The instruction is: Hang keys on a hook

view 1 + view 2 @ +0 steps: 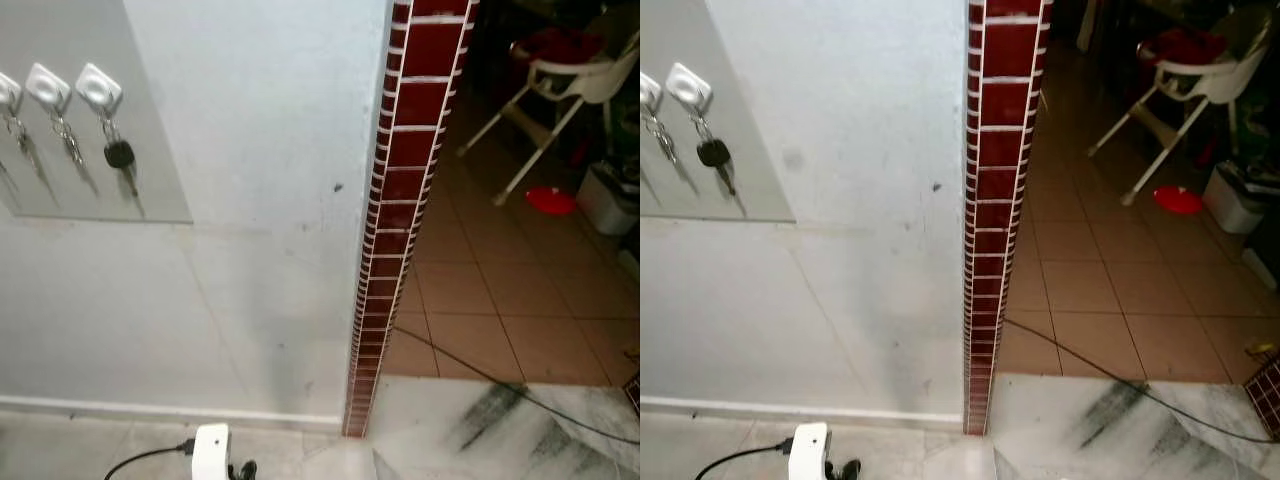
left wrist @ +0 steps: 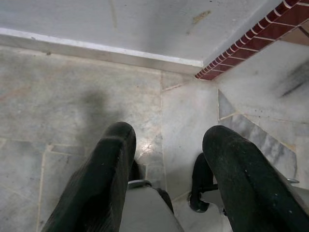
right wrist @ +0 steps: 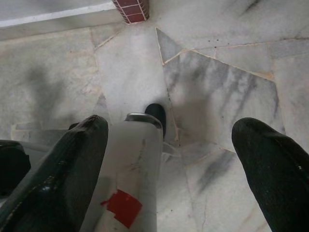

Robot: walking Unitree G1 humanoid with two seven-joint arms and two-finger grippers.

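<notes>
Keys (image 1: 119,155): hung from the right-hand white hook (image 1: 98,86) on the grey wall panel (image 1: 150,190), so the task looks done. My left gripper (image 2: 166,145) and right gripper (image 3: 169,140): fingers apart, empty, hanging idle over the marble floor (image 3: 217,72)

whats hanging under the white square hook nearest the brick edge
Under the white square hook on the grey wall panel hangs a metal key ring carrying a black-headed key, blade pointing down. How the ring catches the hook is too small to make out.
</notes>
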